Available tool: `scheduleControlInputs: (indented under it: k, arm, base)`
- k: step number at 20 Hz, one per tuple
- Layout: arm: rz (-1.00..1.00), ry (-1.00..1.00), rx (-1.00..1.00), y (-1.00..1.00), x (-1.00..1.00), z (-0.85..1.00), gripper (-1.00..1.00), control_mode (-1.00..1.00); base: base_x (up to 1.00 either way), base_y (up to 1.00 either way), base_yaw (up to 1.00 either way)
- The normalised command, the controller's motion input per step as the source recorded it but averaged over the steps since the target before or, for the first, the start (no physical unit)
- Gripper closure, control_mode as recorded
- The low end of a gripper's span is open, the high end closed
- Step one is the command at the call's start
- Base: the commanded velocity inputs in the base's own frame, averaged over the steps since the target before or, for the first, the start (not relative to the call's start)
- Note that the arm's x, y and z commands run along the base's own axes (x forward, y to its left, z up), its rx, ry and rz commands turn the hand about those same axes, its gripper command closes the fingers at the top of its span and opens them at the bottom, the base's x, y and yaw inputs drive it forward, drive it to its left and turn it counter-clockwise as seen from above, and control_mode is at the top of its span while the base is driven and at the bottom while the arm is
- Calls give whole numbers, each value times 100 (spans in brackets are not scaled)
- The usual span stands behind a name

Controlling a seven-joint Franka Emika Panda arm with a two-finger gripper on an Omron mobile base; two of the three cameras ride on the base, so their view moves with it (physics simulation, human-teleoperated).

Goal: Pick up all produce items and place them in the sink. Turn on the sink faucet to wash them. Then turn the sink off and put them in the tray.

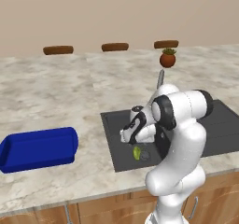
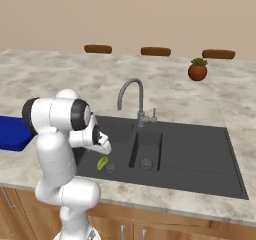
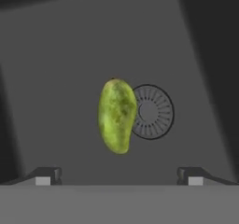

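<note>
a yellow-green fruit (image 1: 137, 152) lies on the floor of the dark-grey sink (image 1: 112, 130), beside a round drain (image 1: 144, 156). the gripper (image 1: 127, 137) hangs just above it, pointing down. the blue tray (image 1: 38, 149) sits well left on the marble counter (image 1: 56, 87).

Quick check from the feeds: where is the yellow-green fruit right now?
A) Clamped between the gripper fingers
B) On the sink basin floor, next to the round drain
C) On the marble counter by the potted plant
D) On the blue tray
B: the fruit lies on the dark sink floor, overlapping the edge of the round drain, while the gripper stands open and apart from it.
</note>
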Motion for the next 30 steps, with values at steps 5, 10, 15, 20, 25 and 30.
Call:
scheduleControlInputs:
  k: [5, 10, 15, 20, 25, 30]
  arm:
    - [0, -3, 0, 0, -12, 77, -100, -100]
    - [0, -3, 0, 0, -12, 64, -100, -100]
    - [0, -5, 0, -5, -21, 50, -100, -100]
    - [1, -6, 1, -14, -26, 41, -100, -100]
    - [4, -6, 4, -26, -20, 41, -100, -100]
    - [5, -3, 6, -31, -14, 36, -100, -100]
  base:
    - [0, 0, 0]
    - [0, 0, 0]
    - [0, 0, 0]
    - [0, 0, 0]
    - [0, 0, 0]
    - [0, 0, 0]
